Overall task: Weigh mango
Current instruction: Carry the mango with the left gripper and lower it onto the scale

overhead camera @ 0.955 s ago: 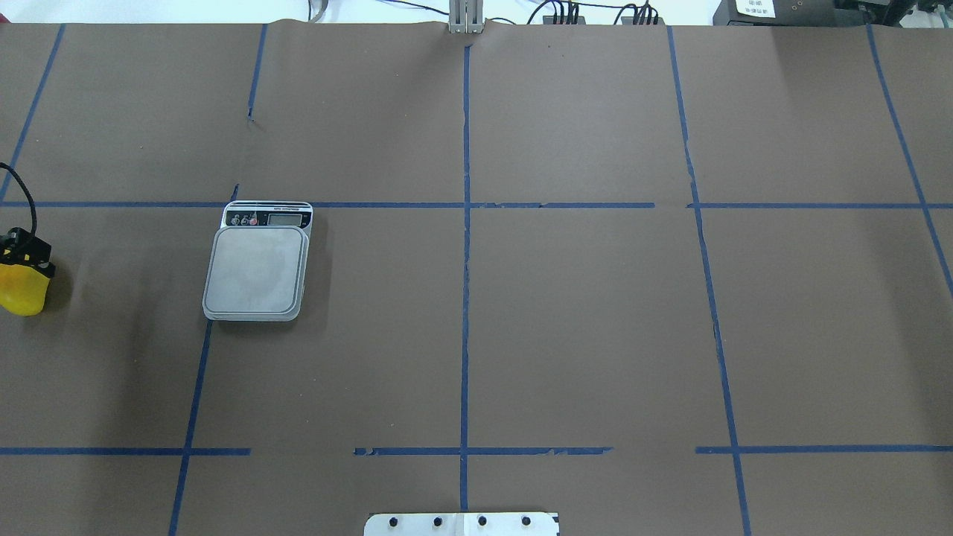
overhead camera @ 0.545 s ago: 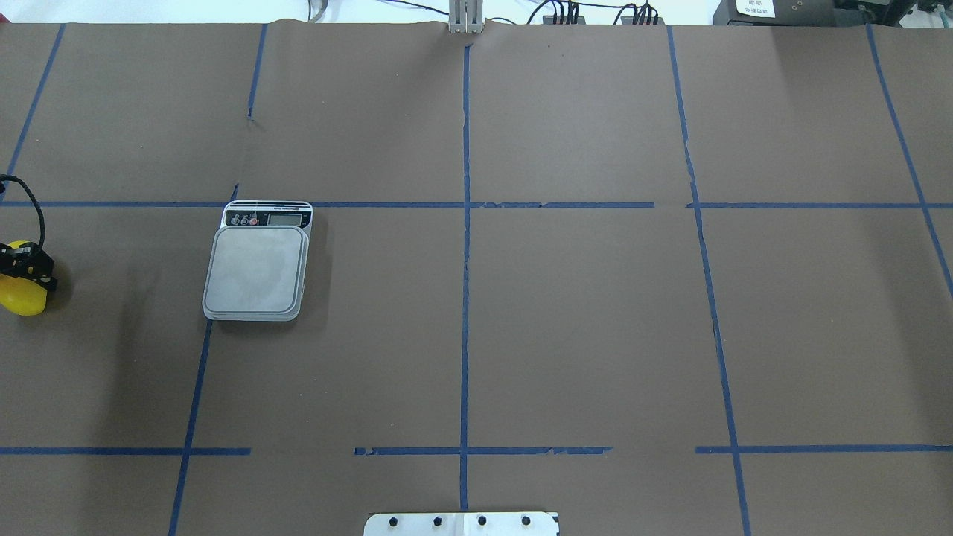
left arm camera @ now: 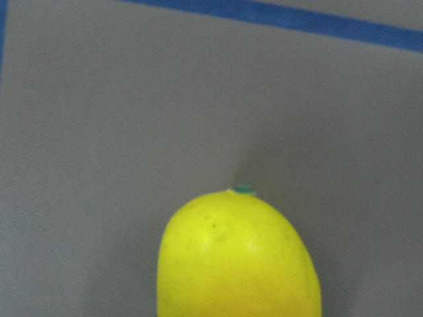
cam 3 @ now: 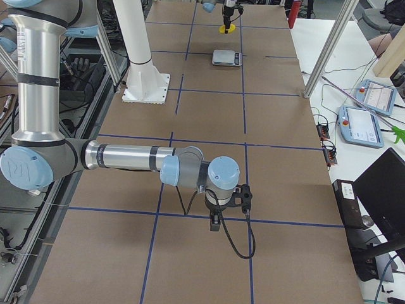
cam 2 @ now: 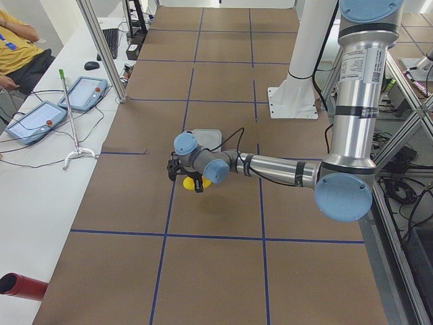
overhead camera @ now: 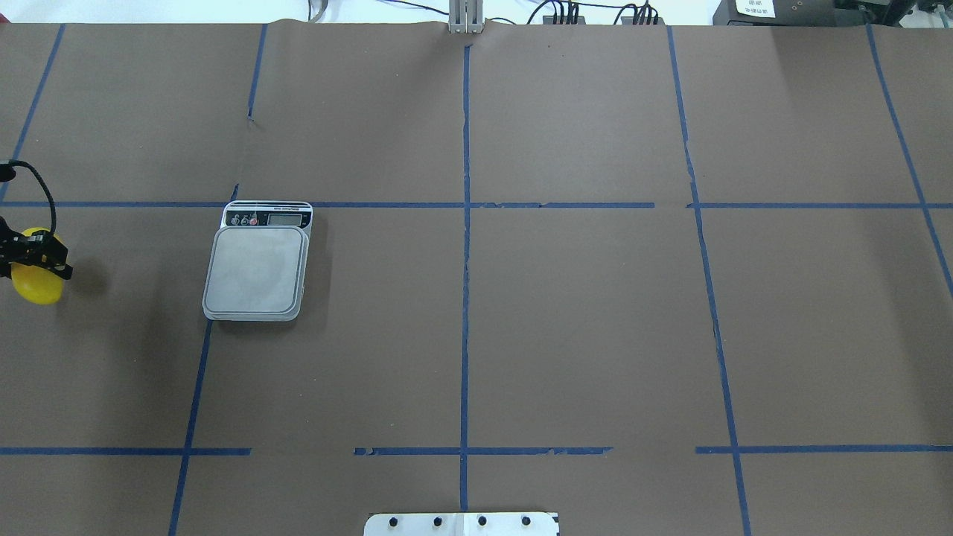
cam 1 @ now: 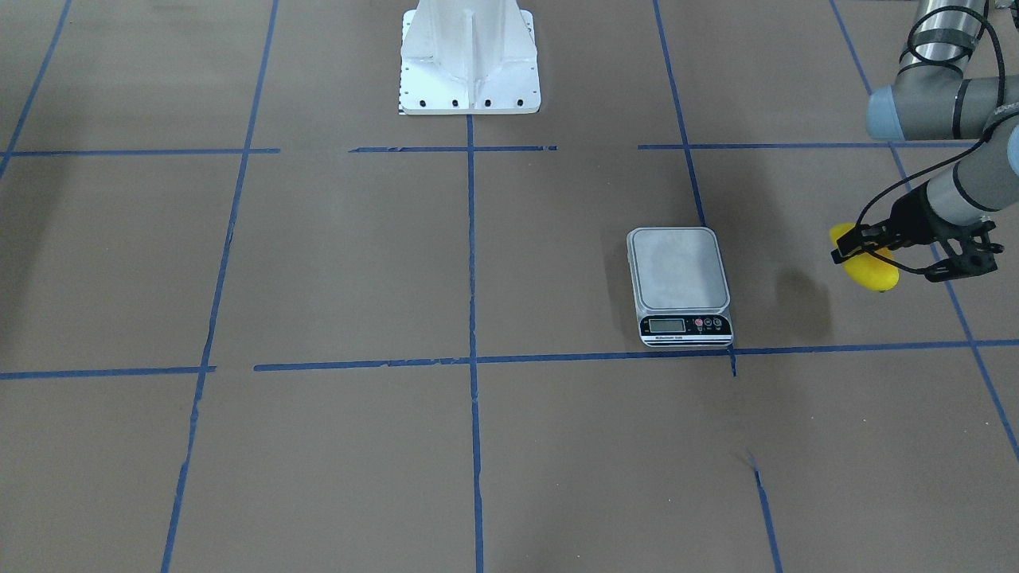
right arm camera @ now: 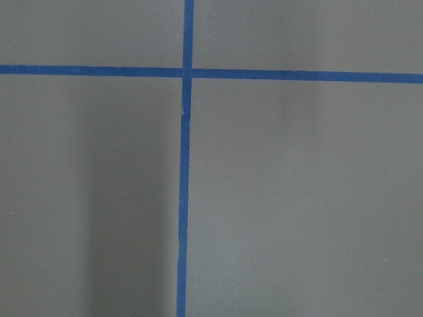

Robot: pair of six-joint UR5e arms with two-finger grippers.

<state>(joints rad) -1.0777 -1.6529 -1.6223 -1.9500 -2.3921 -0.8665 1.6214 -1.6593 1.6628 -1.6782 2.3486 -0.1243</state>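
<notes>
The yellow mango hangs in my left gripper, which is shut on it above the brown table, its shadow apart from it. In the overhead view the mango and left gripper are at the far left edge, left of the scale. The scale has a bare steel platform, with its display on the side away from the robot. The left wrist view shows the mango's tip over the table. My right gripper shows only in the exterior right view, low over the table; it is open and empty.
The robot's white base pedestal stands at the table's middle on the robot side. Blue tape lines divide the brown paper into squares. Tablets and cables lie on a side bench beyond the table.
My left gripper has moved a little to the right towards the scale with the mango in it, and the mango's shadow has drawn further apart from it. The scale has not moved.
</notes>
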